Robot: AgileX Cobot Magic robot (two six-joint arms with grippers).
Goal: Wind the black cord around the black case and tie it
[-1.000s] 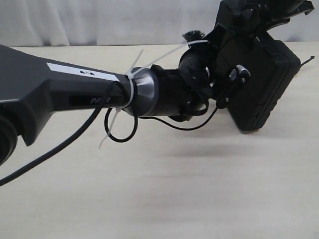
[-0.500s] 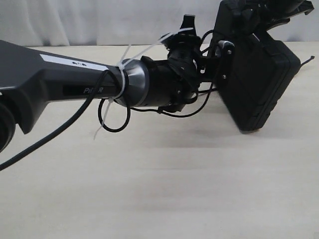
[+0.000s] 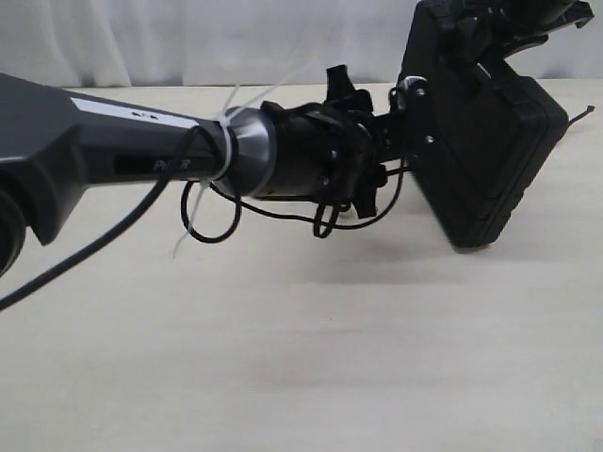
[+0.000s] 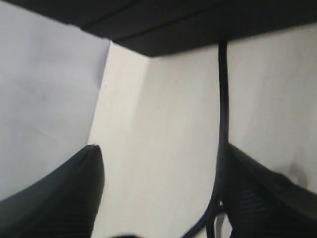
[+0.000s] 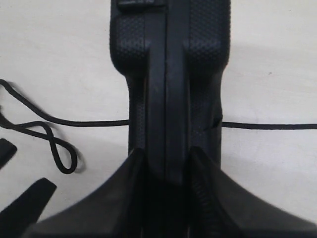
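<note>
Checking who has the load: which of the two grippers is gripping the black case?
The right gripper: it is clamped on both sides of the black case. The left gripper stands open, with the black cord loose between its jaws.

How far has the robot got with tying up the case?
Done: the right gripper clamps the black case, held tilted. In hand: the black cord passes behind the case once; the left gripper stands open beside it. To do: no full wrap or knot shows.

Black arm [image 3: 57, 165] with grey collar [image 3: 252, 151], white zip-ties [image 3: 226, 141], looping black cables [image 3: 211, 241].
</note>
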